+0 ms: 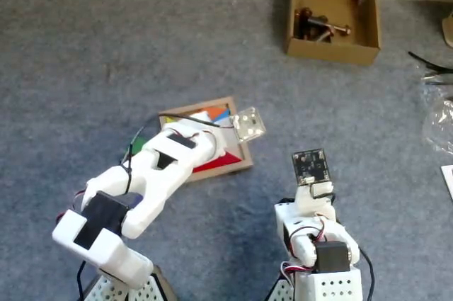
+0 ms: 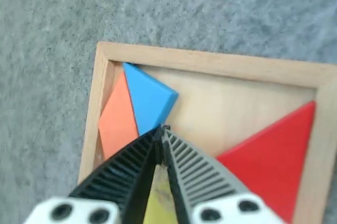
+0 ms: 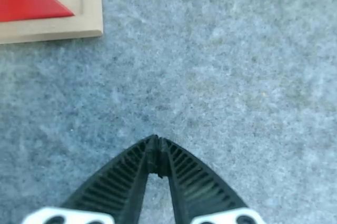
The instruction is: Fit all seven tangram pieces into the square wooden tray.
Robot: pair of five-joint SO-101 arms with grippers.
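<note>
Several pieces lie in the square wooden tray [image 2: 210,63] near the middle of the bench [image 1: 85,53]: an orange piece [image 2: 117,121] and a blue piece [image 2: 150,97] touching in one corner, and a red piece [image 2: 274,153] at the opposite side. The left pincer [image 2: 162,129] hangs over the tray with its tips together, and a yellow piece [image 2: 160,203] shows behind them. The right pincer [image 3: 157,140], likewise closed, hangs over bare bench.

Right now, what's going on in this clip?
The left gripper, shut, sits low over the square wooden tray, which holds a flat orange piece, a blue piece and a red triangle. A yellow piece shows just behind its tips. The right gripper is shut and empty above the grey carpet beside the tray.
</note>
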